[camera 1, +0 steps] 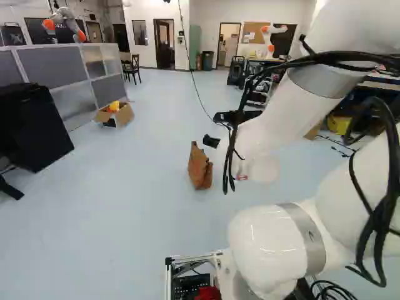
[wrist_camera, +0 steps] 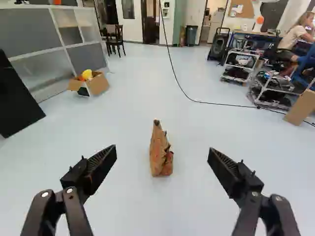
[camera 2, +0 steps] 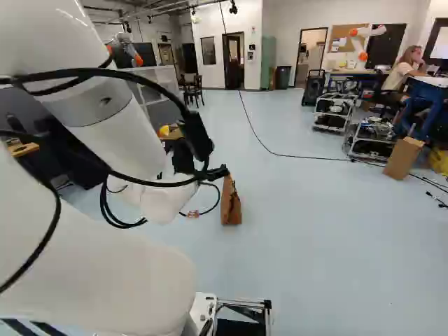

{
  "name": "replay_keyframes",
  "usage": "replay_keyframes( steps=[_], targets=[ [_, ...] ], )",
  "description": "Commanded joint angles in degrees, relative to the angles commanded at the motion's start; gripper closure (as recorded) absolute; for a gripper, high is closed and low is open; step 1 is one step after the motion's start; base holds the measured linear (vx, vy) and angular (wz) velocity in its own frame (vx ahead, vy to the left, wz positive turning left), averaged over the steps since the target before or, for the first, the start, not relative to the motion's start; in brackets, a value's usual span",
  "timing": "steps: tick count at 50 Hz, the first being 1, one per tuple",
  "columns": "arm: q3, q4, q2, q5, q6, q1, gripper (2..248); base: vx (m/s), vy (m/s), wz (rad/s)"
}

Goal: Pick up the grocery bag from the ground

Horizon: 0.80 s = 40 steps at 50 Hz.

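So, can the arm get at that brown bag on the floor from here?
Probably, yes: the gripper is open and faces the brown bag, which stands a bit ahead of it with nothing visible in the way.

The bag (wrist_camera: 160, 155) stands on the floor (wrist_camera: 123, 118), 1 box (wrist_camera: 99, 84) behind it to the left.

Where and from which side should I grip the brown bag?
I'd pinch the brown bag at its upper half, coming in from the base's side, one finger to each flank. It stands upright on the floor, tapers to a narrow top, and the open tool faces it with room either side.
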Motion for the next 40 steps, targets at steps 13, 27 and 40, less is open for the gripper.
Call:
replay_keyframes(
  steps=[13, 27, 40],
  targets=[
    [0.0, 0.0, 0.0, 0.0, 0.0, 0.0, 3, 0.0, 0.0, 0.0],
    [0.0, 0.0, 0.0, 0.0, 0.0, 0.0, 3, 0.0, 0.0, 0.0],
    [0.0, 0.0, 0.0, 0.0, 0.0, 0.0, 3, 0.0, 0.0, 0.0]
  ],
)
